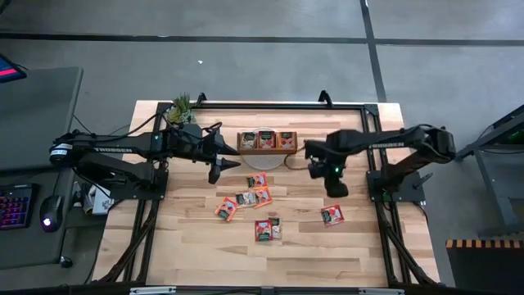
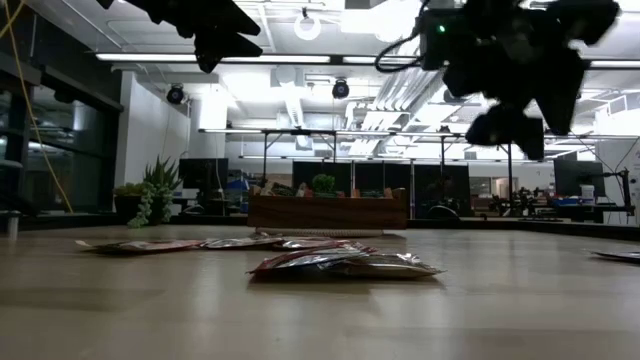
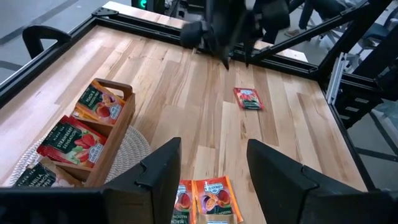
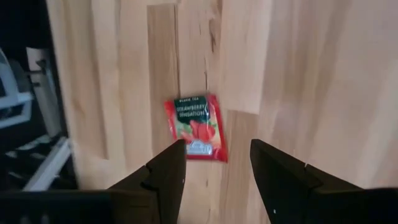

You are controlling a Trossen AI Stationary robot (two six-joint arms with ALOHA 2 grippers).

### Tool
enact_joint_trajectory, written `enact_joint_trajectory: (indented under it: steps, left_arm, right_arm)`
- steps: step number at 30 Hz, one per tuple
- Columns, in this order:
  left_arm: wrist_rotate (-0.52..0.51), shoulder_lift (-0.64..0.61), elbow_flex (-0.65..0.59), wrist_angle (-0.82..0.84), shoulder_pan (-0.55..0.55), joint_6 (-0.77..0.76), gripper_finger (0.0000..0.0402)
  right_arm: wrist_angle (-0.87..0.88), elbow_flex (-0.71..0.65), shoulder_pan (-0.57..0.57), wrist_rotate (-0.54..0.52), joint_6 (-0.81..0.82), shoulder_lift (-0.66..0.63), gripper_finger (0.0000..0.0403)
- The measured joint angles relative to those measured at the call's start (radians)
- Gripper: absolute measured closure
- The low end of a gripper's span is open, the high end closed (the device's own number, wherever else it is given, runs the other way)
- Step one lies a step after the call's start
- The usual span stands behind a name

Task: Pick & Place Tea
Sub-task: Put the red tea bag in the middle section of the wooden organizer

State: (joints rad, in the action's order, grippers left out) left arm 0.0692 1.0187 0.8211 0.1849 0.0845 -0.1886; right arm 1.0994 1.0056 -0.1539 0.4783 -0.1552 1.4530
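Sachets of tea lay loose on the worktop, and one red strawberry sachet (image 1: 332, 215) lay by itself, well apart from the main cluster (image 1: 250, 198) and on the far side of it from the left arm; the right claw (image 1: 335, 187) hung just above that lone sachet, between it and the wooden tray (image 1: 268, 141), nearer to it than anything else on the rig; its fingers stood wide apart with nothing between them; in the right wrist view the sachet (image 4: 194, 127) sat straight ahead of the gap, its slightly longer side running roughly along the line of approach, so the fingers looked set to close across its narrower width; a short drop forward and down seemed all the coming move needed; the left claw (image 1: 223, 165) waited over the worktop between the tray and the cluster, also spread and empty; the tray already held sachets in its three compartments.
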Motion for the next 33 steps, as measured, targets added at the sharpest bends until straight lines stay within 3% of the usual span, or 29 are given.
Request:
enact_joint_trajectory:
  steps: [8,15,27,33]
  left_arm:
    - [0.0,0.0,0.0,0.002,0.0,0.0,0.022]
    - [0.001,0.0,0.0,0.005,0.0,0.0,0.022]
    - [0.001,0.0,0.0,0.005,0.0,0.0,0.022]
    - [0.002,0.0,0.0,0.006,0.0,0.0,0.022]
  right_arm:
    - [-0.243,-0.167,0.089,-0.028,0.047,0.0,0.0228]
    - [-0.387,-0.238,0.16,-0.124,0.078,0.0,0.0228]
    - [-0.445,-0.269,0.293,-0.193,0.1,0.0,0.0226]
    - [-0.469,-0.269,0.378,-0.358,0.135,0.0,0.0226]
